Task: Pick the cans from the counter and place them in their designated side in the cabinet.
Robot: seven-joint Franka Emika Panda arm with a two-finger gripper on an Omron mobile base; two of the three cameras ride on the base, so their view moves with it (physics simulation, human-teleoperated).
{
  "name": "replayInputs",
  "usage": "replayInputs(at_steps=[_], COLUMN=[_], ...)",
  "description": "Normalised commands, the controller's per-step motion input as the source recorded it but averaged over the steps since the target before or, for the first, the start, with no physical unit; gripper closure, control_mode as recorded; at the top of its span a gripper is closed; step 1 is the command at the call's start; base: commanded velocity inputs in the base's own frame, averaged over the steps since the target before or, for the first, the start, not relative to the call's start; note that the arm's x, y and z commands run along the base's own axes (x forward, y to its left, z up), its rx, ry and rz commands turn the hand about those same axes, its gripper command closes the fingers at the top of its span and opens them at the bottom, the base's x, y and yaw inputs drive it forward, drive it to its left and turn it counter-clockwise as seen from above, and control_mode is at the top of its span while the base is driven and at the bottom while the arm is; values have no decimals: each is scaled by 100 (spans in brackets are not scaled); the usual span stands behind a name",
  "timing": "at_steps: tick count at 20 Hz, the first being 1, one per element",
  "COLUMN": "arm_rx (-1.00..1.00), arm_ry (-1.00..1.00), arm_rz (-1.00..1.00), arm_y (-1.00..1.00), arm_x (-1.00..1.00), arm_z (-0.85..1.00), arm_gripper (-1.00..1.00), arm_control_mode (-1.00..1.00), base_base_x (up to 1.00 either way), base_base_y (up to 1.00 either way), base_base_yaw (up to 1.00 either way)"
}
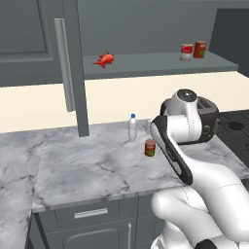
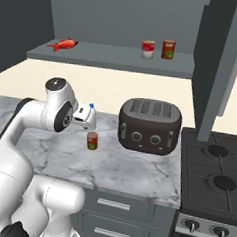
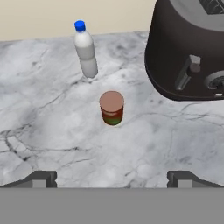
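With its fingers spread wide above the counter, the gripper [image 3: 112, 179] risks toppling the small dark red, green-labelled can [image 3: 111, 107] or clipping the nearby clear blue-capped bottle [image 3: 85, 49] if it descends off-centre.

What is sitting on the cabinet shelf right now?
On the cabinet shelf: a red fish-like item, a cream-white can and an orange-red can. The door hides the shelf's left end.

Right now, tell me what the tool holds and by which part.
Nothing. The tool is open above the counter, short of the dark red can.
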Motion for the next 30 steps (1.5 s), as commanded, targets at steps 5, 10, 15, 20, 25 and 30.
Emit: replayInputs(at_steps=[5,10,15,20,25,30], arm_rx=[0,0,0,0,0,0], arm_ry=[0,0,-1,-1,0,0], arm_rz=[0,0,0,0,0,-1], arm_y=[0,-1,-1,-1,0,0], arm_x=[13,15,15,18,20,15], arm_z=[-22,-16,-9,-7,-16,-19], arm_gripper=[-100,-100,-100,-100,-100,-100], arm_control_mode=[-100,-100,-100,-100,-100,-100], base_base_x=[0,0,0,0,0,0], base_base_y=[0,0,0,0,0,0], base_base_yaw=[0,0,0,0,0,0])
